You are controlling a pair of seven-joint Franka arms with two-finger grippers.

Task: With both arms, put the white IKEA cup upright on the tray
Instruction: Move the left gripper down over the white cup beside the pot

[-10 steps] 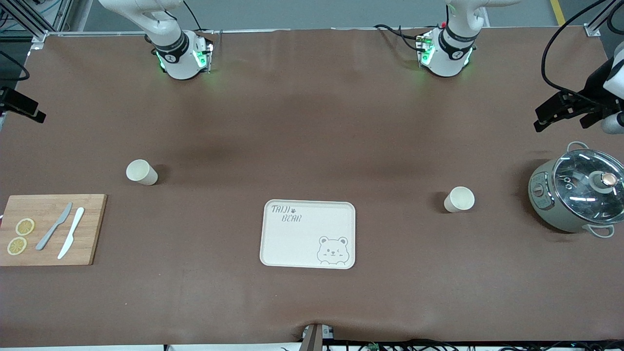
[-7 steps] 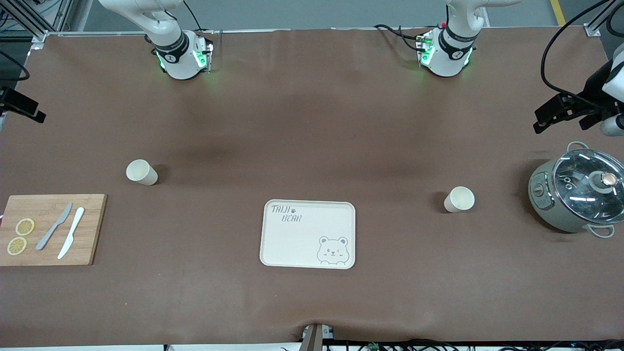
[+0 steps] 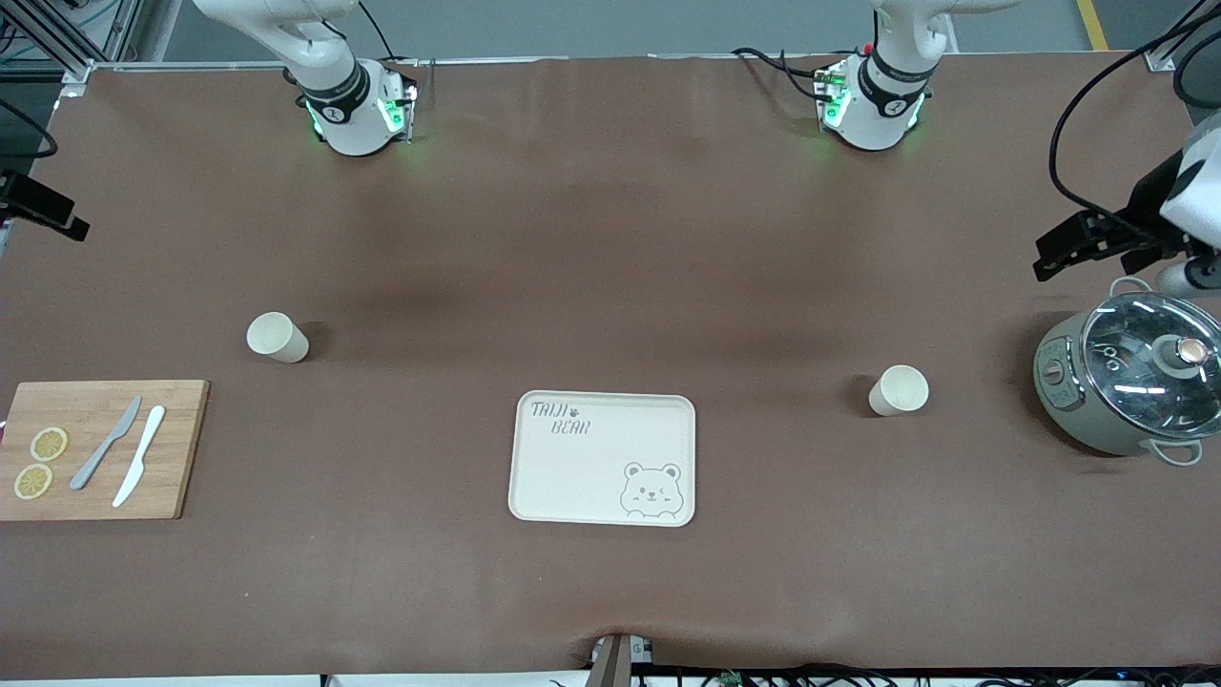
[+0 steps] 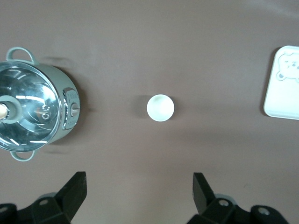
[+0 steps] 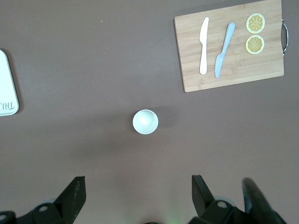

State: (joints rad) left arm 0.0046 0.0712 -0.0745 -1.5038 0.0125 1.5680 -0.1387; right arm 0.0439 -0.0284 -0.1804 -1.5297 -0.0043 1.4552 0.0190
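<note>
The cream tray [image 3: 603,458] with "TAIJI BEAR" lettering and a bear face lies mid-table, bare. One white cup [image 3: 898,390] stands upright toward the left arm's end, between the tray and a pot. It shows in the left wrist view [image 4: 160,108], with my left gripper [image 4: 138,179] open and empty, high above the table beside it. A second white cup [image 3: 277,337] stands upright toward the right arm's end. It shows in the right wrist view [image 5: 145,121], with my right gripper [image 5: 138,182] open and empty, high up. In the front view the left gripper [image 3: 1046,258] and the right gripper [image 3: 62,219] sit at the view's edges.
A grey-green pot with a glass lid [image 3: 1130,382] stands at the left arm's end, under the left gripper. A wooden cutting board [image 3: 100,448] with two knives and two lemon slices lies at the right arm's end, nearer the front camera than the second cup.
The left gripper has shifted a little toward the middle of the table and toward the pot. The right arm, cups and tray have not moved.
</note>
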